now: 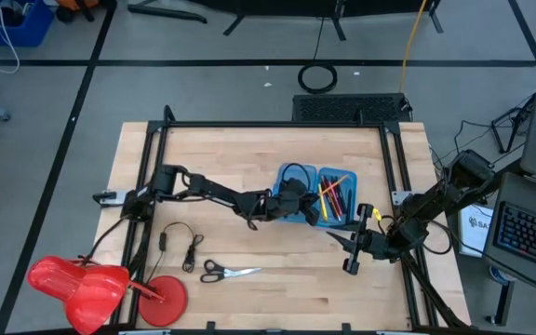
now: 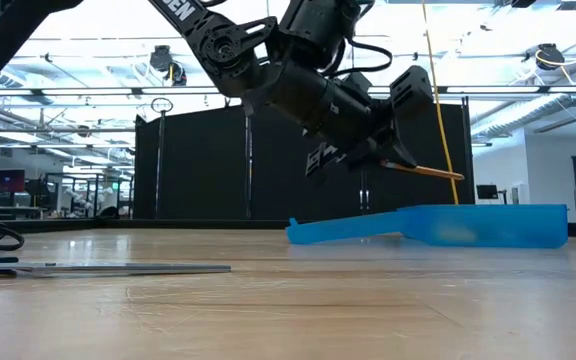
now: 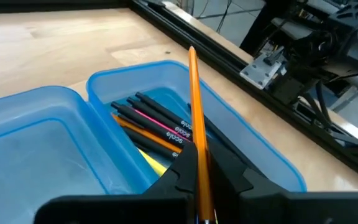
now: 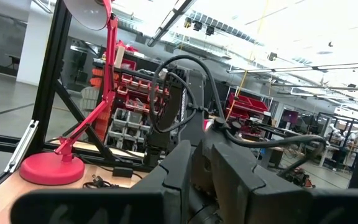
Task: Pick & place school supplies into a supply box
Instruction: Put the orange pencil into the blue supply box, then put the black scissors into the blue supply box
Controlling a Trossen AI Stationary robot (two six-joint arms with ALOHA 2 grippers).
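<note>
1. Left claw (image 3: pixel 199 186) grips an orange pencil (image 3: pixel 196 112), held above the blue box (image 1: pixel 316 194) mid-counter.
2. Box half holds pens and markers (image 3: pixel 154 127).
3. Scissors (image 1: pixel 228 272) lie on the counter (image 1: pixel 249 149), well apart from the box.
4. Right claw (image 1: pixel 354 244) hangs near the box, slightly open and empty.

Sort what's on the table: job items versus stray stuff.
Job: supply box; pens, pencils and markers already in it; orange pencil held by the left gripper; scissors on the table.

Stray: looped black cable; red lamp.
</note>
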